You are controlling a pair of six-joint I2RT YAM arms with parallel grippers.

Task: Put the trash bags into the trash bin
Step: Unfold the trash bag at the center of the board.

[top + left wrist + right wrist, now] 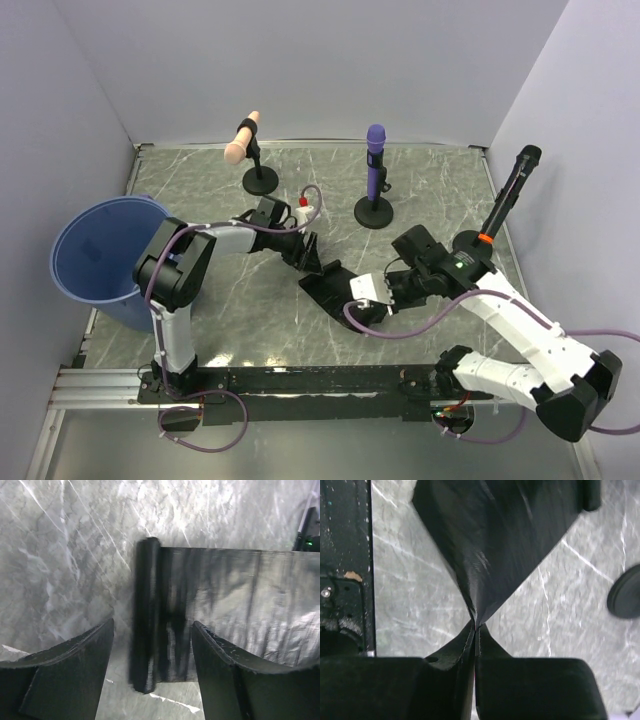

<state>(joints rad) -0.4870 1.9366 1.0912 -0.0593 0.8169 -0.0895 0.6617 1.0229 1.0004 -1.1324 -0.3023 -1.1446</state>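
A black trash bag roll (330, 285), partly unrolled, stretches between the two arms, its far end held up off the marble table. My left gripper (308, 255) hovers low over its rolled end (145, 615). The left gripper (153, 624) is open, one finger on each side of the roll, with gaps showing on both sides. The sheet (235, 605) runs off to the right. My right gripper (358, 300) is shut on the sheet's other end. In the right wrist view the film (495, 540) bunches into the closed tips of the right gripper (476, 625). The blue trash bin (100, 250) stands at the far left.
Three microphones on stands rise behind the bag: a beige one (243, 137), a purple one (375, 150) and a black one (505, 205) at the right wall. A round stand base (625, 597) lies close to the right gripper. A black rail (300, 380) edges the table's near side.
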